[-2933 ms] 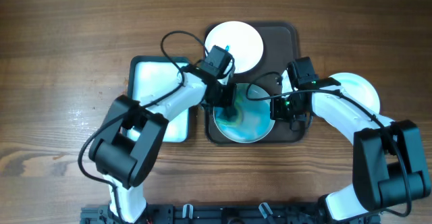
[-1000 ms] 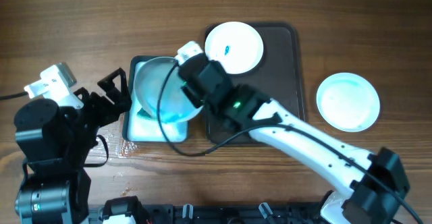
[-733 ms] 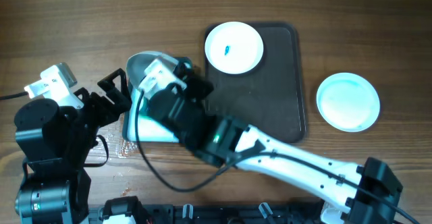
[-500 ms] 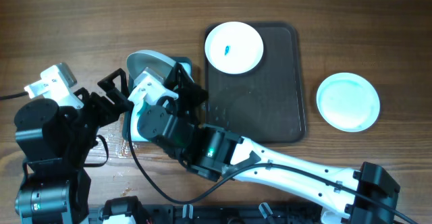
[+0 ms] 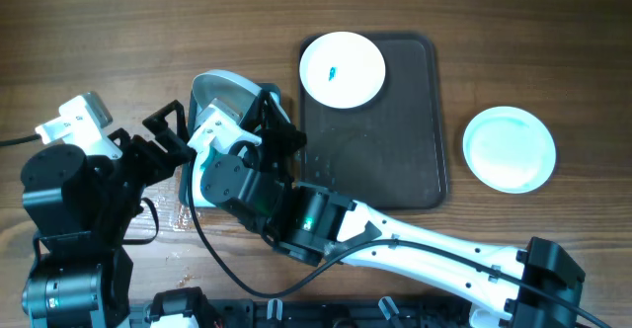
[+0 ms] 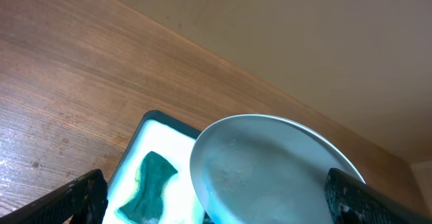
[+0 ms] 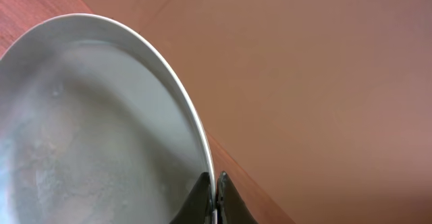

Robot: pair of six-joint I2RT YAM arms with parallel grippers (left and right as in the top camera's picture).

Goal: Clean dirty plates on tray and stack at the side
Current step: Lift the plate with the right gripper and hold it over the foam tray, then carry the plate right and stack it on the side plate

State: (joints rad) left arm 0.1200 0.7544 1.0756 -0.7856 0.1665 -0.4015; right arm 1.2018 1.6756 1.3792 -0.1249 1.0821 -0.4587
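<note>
Right gripper point(image 7: 214, 185) clamped on rim of tilted plate point(image 7: 101, 129) (positioned over the basin point(image 6: 152, 115)); left gripper point(image 5: 170, 138) spread wide, holding nothing.

- The right arm point(image 5: 395, 239) crosses the near edge; its tilted plate point(image 5: 222, 93) overhangs the basin point(image 6: 158, 133).
- The left arm point(image 5: 74, 200) crowds the near-left corner.
- The tray point(image 5: 385, 150) is open except for the far plate point(image 5: 342, 69).
- The side plate point(image 5: 509, 148) sits toward the right edge.
</note>
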